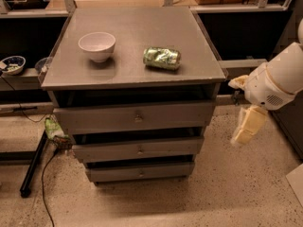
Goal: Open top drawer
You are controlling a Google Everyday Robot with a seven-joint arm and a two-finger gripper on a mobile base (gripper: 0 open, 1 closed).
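The top drawer [135, 117] is the widest grey front of three, with a small round metal knob [138, 117] at its centre. It sits shut under the cabinet top, with a dark gap above it. My gripper [245, 126] hangs at the right of the cabinet, about level with the drawer fronts and well clear of the knob. Its pale yellow fingers [248, 125] point down toward the floor.
A white bowl [97, 46] and a crushed green can [162, 58] lie on the cabinet top [137, 27]. Two narrower drawers [138, 150] sit below. A black pole and cables [35, 162] lie on the floor at left. Shelves with a small bowl [12, 64] stand behind.
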